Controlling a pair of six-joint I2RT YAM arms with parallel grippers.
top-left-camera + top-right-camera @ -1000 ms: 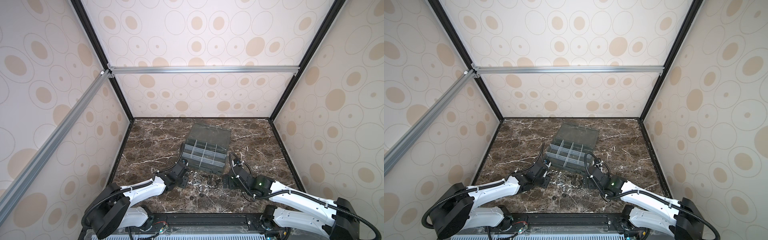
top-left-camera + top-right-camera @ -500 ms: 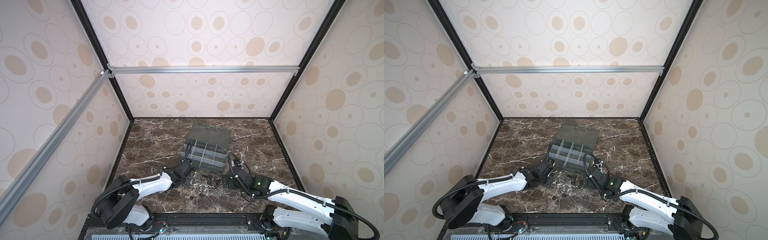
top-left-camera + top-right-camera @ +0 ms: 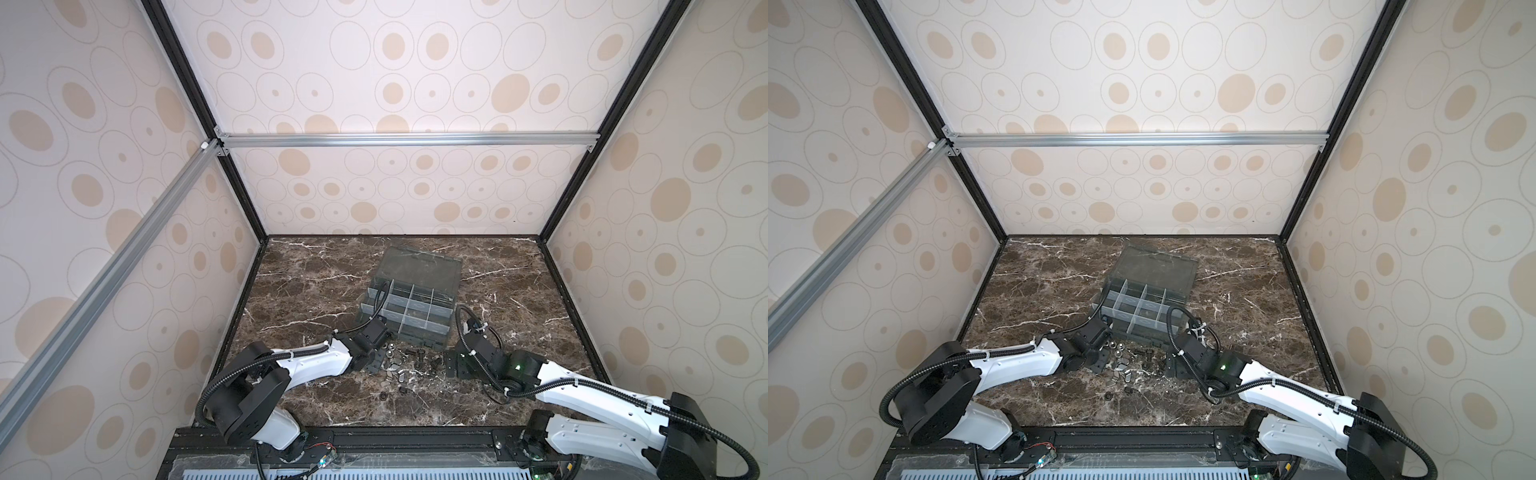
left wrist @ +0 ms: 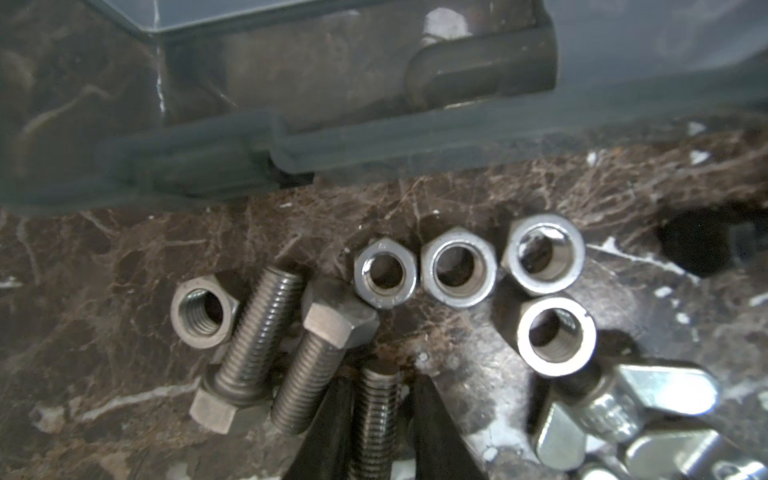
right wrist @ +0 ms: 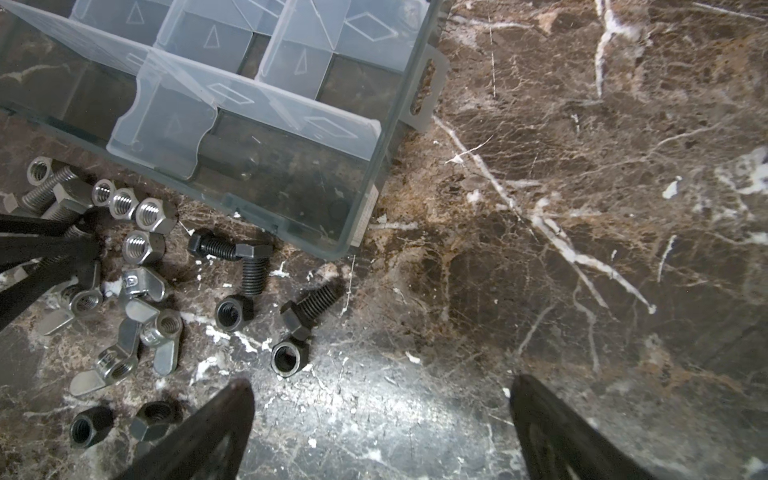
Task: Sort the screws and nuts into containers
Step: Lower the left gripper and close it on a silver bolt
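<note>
Loose screws and nuts lie on the marble in front of the smoky-grey organizer box (image 3: 409, 308) (image 3: 1142, 308), whose cells are the containers. In the left wrist view my left gripper (image 4: 379, 380) is shut on the threaded shaft of a silver screw (image 4: 376, 419) lying flat. Two more silver screws (image 4: 257, 332) and several silver hex nuts (image 4: 457, 268) lie just beyond it. In both top views the left gripper (image 3: 380, 358) (image 3: 1102, 358) is low at the pile's left. My right gripper (image 5: 382, 384) (image 3: 451, 365) stands open over bare marble, right of a black nut (image 5: 289, 357) and black screws (image 5: 307, 307).
Shiny wing nuts (image 5: 141, 286) (image 4: 623, 407) and more black nuts (image 5: 89, 426) are scattered in the pile. The box's lid (image 3: 424, 266) lies open toward the back wall. Its front wall (image 4: 291, 83) stands close behind the silver nuts. Enclosure walls ring the table.
The left gripper has slid a little right into the pile and its jaws have narrowed onto the silver screw. The right arm has not moved.
</note>
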